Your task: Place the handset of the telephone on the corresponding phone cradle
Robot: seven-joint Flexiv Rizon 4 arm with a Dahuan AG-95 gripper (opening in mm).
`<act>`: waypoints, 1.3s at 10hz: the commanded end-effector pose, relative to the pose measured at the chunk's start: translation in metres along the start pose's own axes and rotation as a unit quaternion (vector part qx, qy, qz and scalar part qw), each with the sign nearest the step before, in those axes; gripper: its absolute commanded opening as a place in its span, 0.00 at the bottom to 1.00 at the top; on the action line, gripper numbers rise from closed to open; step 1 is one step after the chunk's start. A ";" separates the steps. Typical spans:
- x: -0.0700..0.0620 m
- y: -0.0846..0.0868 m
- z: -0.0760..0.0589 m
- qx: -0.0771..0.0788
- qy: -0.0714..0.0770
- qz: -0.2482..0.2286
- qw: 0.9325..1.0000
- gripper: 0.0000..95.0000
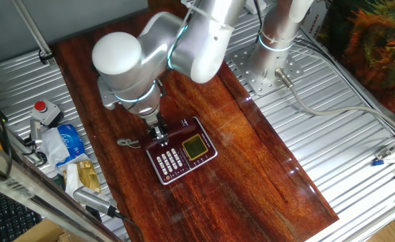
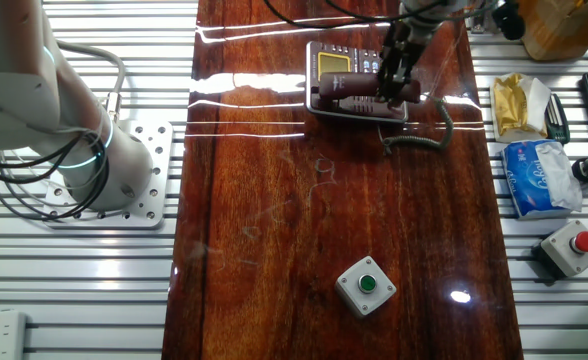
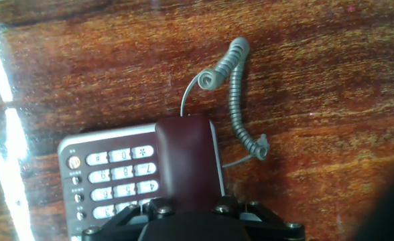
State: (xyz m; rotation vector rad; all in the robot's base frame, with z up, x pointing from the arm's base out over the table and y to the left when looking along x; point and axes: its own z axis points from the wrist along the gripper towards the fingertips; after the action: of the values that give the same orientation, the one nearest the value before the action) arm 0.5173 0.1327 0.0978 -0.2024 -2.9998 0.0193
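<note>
The dark maroon telephone (image 1: 184, 153) lies on the wooden table, with white keypad (image 3: 116, 174) and yellow-green display (image 1: 195, 146). The maroon handset (image 3: 187, 161) lies lengthwise over the strip beside the keypad, so the phone cradle is only partly hidden under it. I cannot tell whether it rests there or hangs just above. My gripper (image 3: 187, 213) is shut on the handset, one finger on each side. It also shows in the other fixed view (image 2: 394, 75), over the handset (image 2: 359, 92). The grey curly cord (image 3: 236, 100) trails on the table past the phone's end.
A green push-button box (image 2: 365, 284) stands on the wood at the near end. On the metal side strip are a red button (image 2: 574, 243), a blue tissue pack (image 2: 539, 175) and a yellow packet (image 2: 519, 105). The arm's base (image 2: 104, 170) is on the opposite side.
</note>
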 end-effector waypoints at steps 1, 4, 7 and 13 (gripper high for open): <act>0.004 0.000 0.001 0.001 0.000 -0.003 1.000 0.00; 0.013 0.000 0.005 0.006 -0.003 -0.011 1.000 0.00; 0.019 0.000 0.007 0.010 -0.006 -0.013 1.000 0.00; 0.023 -0.001 0.008 0.008 -0.010 -0.033 0.999 0.00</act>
State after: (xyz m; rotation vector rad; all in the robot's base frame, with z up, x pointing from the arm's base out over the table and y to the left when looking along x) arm 0.4933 0.1343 0.0936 -0.1012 -3.0250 0.0389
